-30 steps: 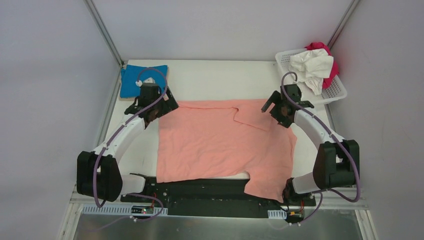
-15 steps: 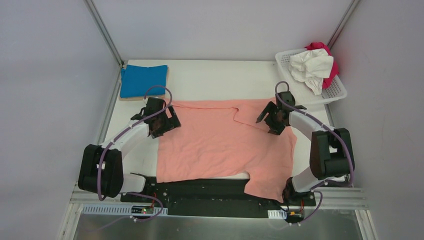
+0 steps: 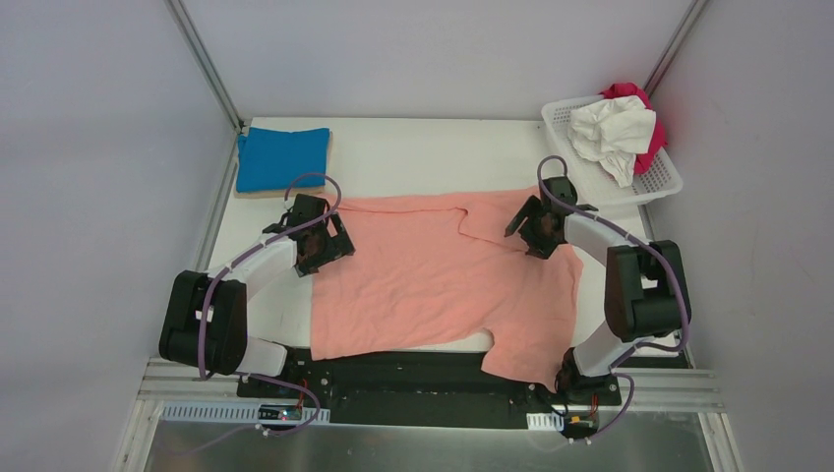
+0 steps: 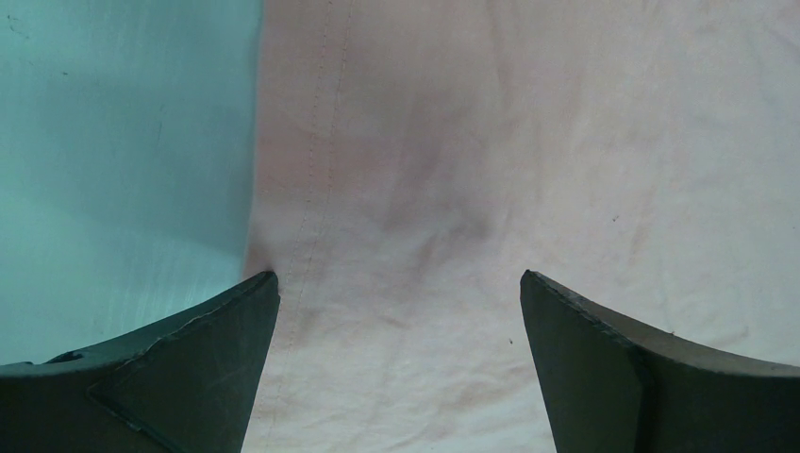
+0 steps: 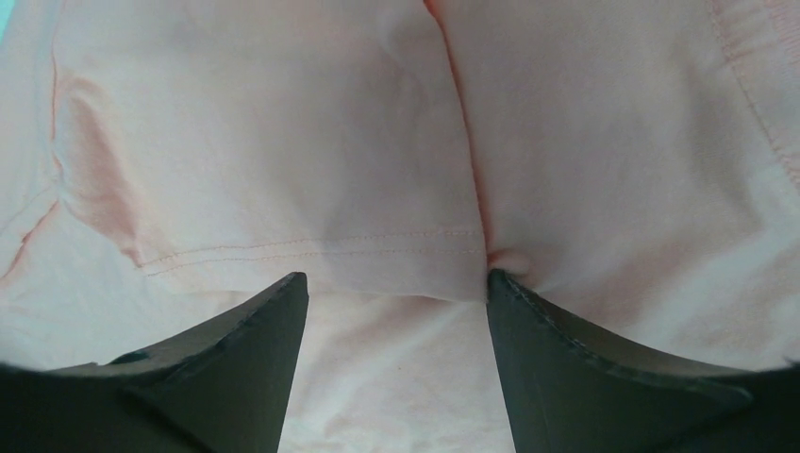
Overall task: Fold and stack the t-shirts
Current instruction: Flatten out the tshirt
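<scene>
Left pincer: fingers spread wide, nothing between them. It sits low over the far left corner of the salmon-pink t-shirt, which lies opened out flat on the white tabletop. The shirt's stitched side edge runs just inside the left finger, and bare tabletop shows outboard of that finger. Cannot tell whether the tips touch the cloth

Right pincer: fingers also spread, nothing gripped. Just ahead of the tips lies a flap of the same shirt folded back on itself. Its double-stitched hem crosses the gap from finger to finger, and a seam runs down to the tip of the right finger. Contact with the cloth: cannot tell

Overhead view: most of the shirt lies between the two pincers and behind them, toward the arm bases. One sleeve hangs over the near tabletop edge by the right arm's base

Beyond the left pincer, close to it: a bright blue t-shirt, folded into a neat rectangle

Beyond and outboard of the right pincer: a white lattice basket holding a crumpled white t-shirt on top of a magenta t-shirt
</scene>
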